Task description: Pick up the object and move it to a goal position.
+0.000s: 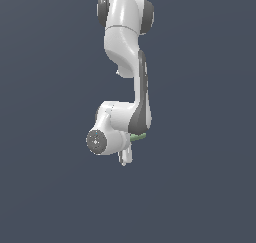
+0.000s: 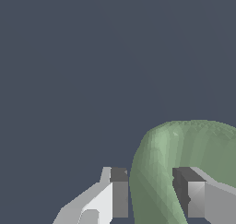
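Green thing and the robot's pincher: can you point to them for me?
Green object (image 2: 159,172): wrist view, on its rounded side between the fingers.
Green object (image 1: 138,136): exterior view, the sliver showing under the arm.
Gripper (image 2: 154,195): wrist view, midway between its fingertips.

Plain dark slate-blue backdrop (image 1: 45,112)

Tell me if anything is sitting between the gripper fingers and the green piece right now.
Nothing visible does. In the wrist view the pale green object already lies between the two fingers of the gripper, with no other thing around it. In the exterior view the arm hides most of it. No goal marker shows.
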Action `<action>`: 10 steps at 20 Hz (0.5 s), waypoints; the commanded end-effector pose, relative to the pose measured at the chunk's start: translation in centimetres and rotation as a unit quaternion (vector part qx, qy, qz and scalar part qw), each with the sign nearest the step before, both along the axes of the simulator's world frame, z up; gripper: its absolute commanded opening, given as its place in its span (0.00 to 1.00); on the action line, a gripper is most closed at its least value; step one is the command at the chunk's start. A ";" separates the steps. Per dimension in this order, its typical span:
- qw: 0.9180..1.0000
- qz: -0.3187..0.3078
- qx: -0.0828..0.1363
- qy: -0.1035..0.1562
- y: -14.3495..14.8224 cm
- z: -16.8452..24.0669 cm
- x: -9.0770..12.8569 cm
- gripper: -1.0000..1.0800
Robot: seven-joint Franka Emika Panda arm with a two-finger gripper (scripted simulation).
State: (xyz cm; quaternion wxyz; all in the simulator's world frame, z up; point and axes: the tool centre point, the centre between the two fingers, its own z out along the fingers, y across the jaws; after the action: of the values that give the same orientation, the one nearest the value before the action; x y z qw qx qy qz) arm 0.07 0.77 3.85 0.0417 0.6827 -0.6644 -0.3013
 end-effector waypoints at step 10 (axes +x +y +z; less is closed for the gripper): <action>1.000 0.000 0.001 0.000 -3.3 0.6 -1.5 0.00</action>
State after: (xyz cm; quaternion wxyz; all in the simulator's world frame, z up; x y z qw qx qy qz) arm -1.04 -1.56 4.25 0.0417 0.6830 -0.6637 -0.3020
